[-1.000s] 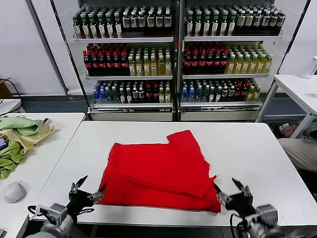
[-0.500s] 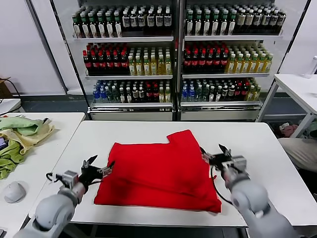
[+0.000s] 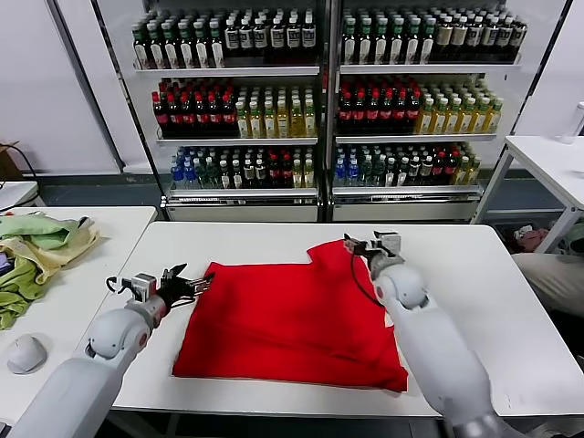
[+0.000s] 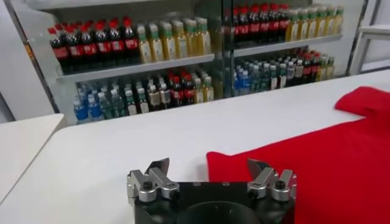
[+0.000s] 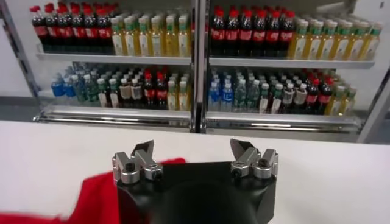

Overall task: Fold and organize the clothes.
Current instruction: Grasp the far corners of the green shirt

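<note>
The red shirt [image 3: 297,319] lies in the middle of the white table [image 3: 456,265], partly folded into a rough rectangle with one sleeve poking out at its far corner. My left gripper [image 3: 187,281] sits at the shirt's far left corner, jaws wide and empty. My right gripper [image 3: 365,245] hovers by that far sleeve, jaws spread, holding nothing. I judge more folds remain, and the tidying.
</note>
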`<action>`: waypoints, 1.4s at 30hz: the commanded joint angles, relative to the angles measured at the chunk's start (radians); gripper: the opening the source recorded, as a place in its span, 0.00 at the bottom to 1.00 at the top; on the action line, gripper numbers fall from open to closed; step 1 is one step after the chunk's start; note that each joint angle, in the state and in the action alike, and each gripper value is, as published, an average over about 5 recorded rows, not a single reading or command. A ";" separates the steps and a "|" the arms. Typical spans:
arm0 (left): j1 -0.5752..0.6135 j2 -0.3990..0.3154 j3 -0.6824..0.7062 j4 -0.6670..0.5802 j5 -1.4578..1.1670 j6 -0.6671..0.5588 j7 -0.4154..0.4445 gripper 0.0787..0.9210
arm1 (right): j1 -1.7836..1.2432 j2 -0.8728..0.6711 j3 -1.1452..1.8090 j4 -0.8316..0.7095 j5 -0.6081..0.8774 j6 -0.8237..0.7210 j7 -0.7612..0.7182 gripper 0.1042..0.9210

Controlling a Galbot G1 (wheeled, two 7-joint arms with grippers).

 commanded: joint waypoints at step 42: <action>-0.063 -0.032 0.056 0.161 0.050 -0.052 0.178 0.03 | 0.061 0.100 0.015 -0.222 -0.028 0.068 -0.002 0.03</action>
